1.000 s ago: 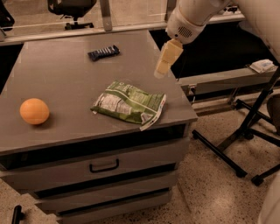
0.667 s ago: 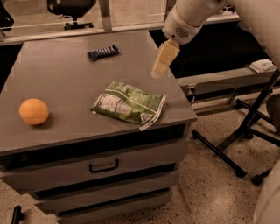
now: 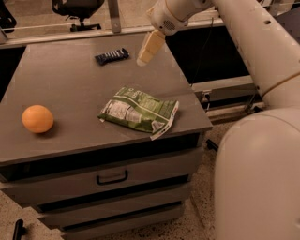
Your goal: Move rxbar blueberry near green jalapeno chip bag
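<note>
The rxbar blueberry is a small dark navy bar lying flat at the far middle of the grey cabinet top. The green jalapeno chip bag lies crumpled and flat near the front right, its white label panel facing left. My gripper hangs from the white arm above the far right of the top, a little to the right of the bar and above it, touching nothing. It holds nothing.
An orange round fruit sits at the front left. The cabinet has drawers with a dark handle. My white arm and base fill the right side. An office chair stands behind.
My gripper has moved left and farther back over the top, closer to the navy bar. The arm now fills more of the right side. The objects have not moved.
</note>
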`<state>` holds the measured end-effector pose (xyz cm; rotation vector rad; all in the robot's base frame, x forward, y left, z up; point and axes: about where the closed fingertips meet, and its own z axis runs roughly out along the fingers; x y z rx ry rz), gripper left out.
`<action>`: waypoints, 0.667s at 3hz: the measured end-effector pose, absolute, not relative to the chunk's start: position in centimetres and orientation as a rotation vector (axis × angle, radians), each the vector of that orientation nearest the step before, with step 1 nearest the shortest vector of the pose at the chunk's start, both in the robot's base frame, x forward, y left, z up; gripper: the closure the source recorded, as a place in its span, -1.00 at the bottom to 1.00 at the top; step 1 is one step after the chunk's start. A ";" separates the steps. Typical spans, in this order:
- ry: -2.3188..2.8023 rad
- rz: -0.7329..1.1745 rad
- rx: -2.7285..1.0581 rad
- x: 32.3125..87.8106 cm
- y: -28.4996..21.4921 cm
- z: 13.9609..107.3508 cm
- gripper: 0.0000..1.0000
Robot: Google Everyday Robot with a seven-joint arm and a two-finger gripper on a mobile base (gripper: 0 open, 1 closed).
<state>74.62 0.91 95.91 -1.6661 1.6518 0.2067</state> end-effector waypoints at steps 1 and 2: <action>1.576 0.276 -1.585 78.0 3.4 96.7 -1.00; 1.592 0.347 -1.476 80.8 5.1 95.8 -1.00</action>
